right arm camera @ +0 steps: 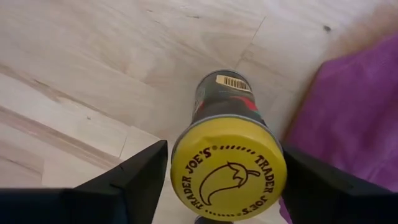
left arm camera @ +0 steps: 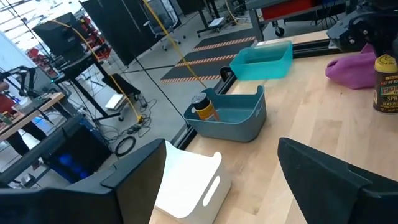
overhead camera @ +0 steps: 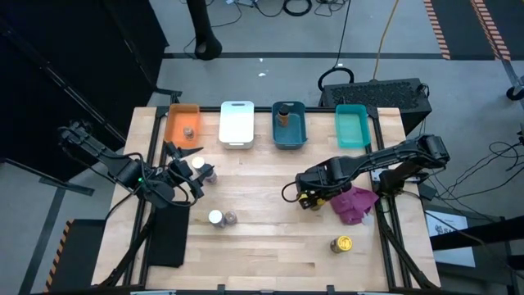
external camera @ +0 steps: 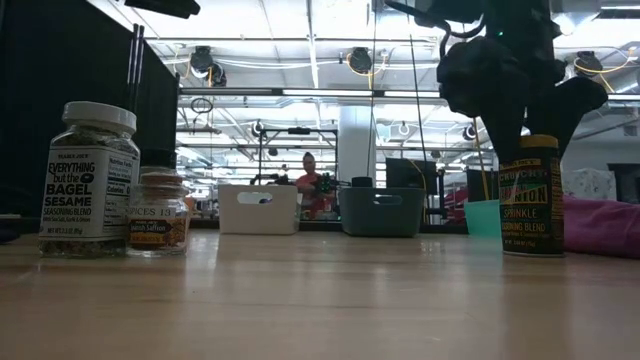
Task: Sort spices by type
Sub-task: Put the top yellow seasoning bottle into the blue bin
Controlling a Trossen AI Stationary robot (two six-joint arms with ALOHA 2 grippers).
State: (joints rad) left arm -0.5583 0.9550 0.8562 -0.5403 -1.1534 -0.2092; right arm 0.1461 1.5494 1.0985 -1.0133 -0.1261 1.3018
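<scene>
A dark jar with a yellow lid (right arm camera: 229, 168) stands upright on the table (external camera: 530, 200), next to the magenta cloth (overhead camera: 354, 205). My right gripper (overhead camera: 310, 197) is over it, closing on its top. My left gripper (overhead camera: 185, 170) is open and empty (left arm camera: 217, 180), beside a white-lidded jar (overhead camera: 196, 164) and a dark-lidded jar (overhead camera: 210, 174). A white-lidded jar (external camera: 88, 180) and a small brown-lidded jar (external camera: 158, 212) stand together at mid-table. Another yellow-lidded jar (overhead camera: 341, 243) stands near the front right. One jar stands in the orange bin (overhead camera: 187, 131) and one in the blue bin (left arm camera: 204, 107). My right gripper is closing on the jar at its yellow lid (right arm camera: 186, 163), one finger on each side of the lid's rim. The fingers come from above, pointing down. The jar stands upright with its base (external camera: 530, 250) on the table.
Four bins line the far edge: orange (overhead camera: 173, 123), white (overhead camera: 237, 123), blue (overhead camera: 300, 129) and teal (overhead camera: 353, 127). A black mat (overhead camera: 168, 238) lies at the front left. A person (external camera: 308, 175) shows far behind the table.
</scene>
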